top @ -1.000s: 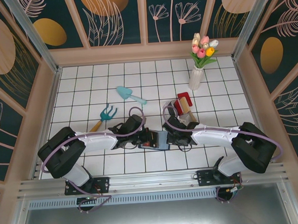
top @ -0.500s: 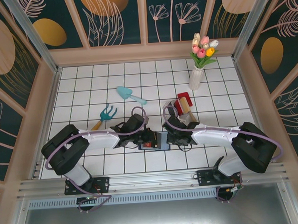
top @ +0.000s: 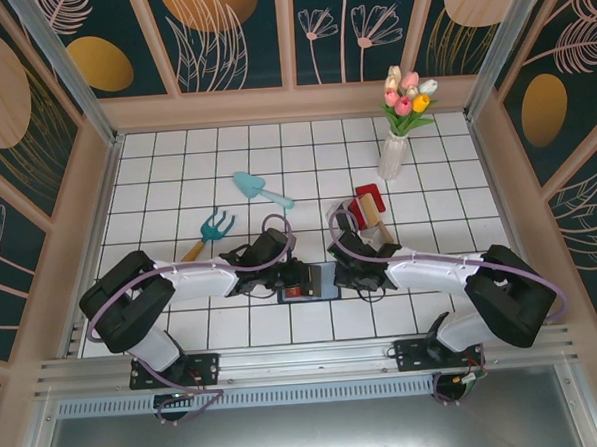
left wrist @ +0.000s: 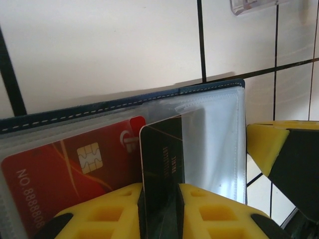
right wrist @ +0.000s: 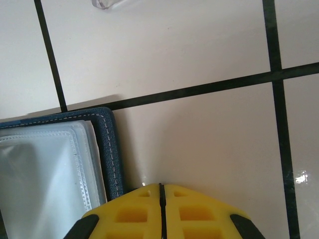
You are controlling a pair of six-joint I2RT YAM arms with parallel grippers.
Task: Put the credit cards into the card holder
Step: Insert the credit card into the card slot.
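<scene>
Seen from above, the left end effector (top: 299,276) and right end effector (top: 333,272) meet over the small navy-blue, leather-like folding card holder (top: 320,280), which lies open between them on the white tiled bench (top: 226,177). In the left wrist view, a red plastic credit card (left wrist: 60,169) already sits in a clear sleeve ahead-left of the fingers. A black plastic credit card (left wrist: 160,149) is only part-way into the next sleeve, standing in the gap between slightly parted fingers, so seating it remains. In the right wrist view, the fingers are pressed together and empty, with the holder's stitched corner just ahead-left. Since a second ago the left arm has shifted slightly, while the holder lies where it was.
</scene>
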